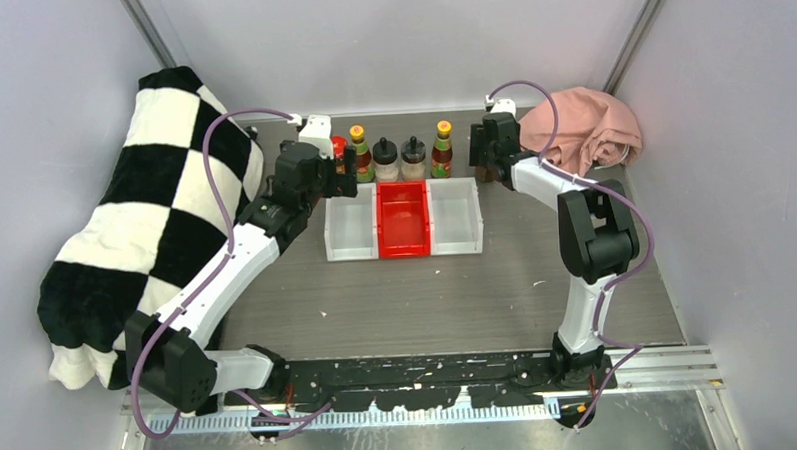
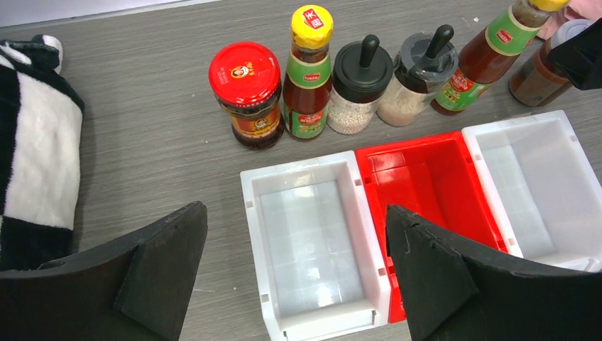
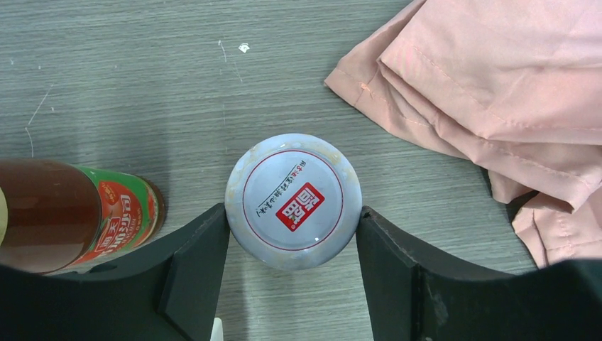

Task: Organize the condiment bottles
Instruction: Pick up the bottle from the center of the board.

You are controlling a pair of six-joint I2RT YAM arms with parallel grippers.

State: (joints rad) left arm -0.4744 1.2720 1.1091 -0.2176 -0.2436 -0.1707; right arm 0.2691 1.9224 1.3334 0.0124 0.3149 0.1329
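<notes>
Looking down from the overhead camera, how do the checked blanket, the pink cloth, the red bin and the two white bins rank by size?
1. Black-and-white checked blanket
2. Crumpled pink cloth
3. Red plastic bin, left white plastic bin, right white plastic bin: these look alike, so they are unranked.

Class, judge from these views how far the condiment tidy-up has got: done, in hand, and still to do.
Done: five bottles stand in a row behind the bins. In hand: the right gripper grips a white-lidded jar at the row's right end; the left gripper hangs open near the left white bin. Left: probably setting that jar in line; all three bins are empty.
</notes>
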